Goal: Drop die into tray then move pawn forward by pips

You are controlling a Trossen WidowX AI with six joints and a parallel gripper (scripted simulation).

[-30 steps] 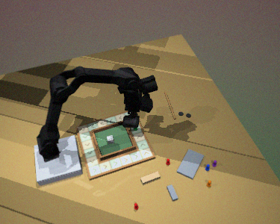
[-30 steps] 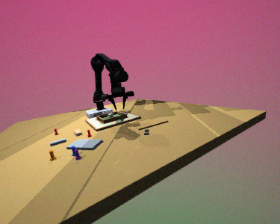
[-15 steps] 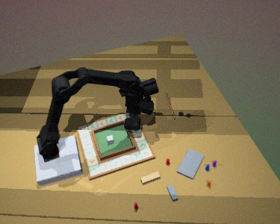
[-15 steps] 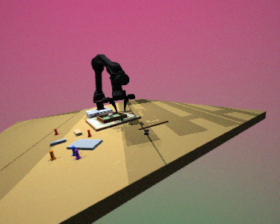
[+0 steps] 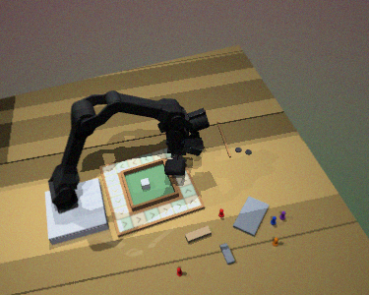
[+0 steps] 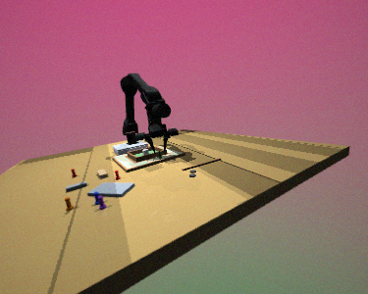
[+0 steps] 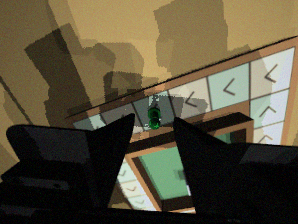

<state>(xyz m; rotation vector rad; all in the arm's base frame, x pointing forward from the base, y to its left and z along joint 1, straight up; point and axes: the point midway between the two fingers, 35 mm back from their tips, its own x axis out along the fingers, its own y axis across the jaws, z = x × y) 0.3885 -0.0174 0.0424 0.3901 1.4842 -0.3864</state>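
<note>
Your gripper (image 7: 154,131) hangs over the far edge of the board (image 5: 135,220) with its fingers half-parted and gripping nothing — the green pawn (image 7: 154,118) shows in the gap between the tips, standing on a shadowed ring square beyond them, and you can tell from the wrist view that the pads do not touch it. The white die (image 5: 145,184) lies in the green tray (image 5: 156,194) at the board's centre — its pips are too small to read from the top view.
</note>
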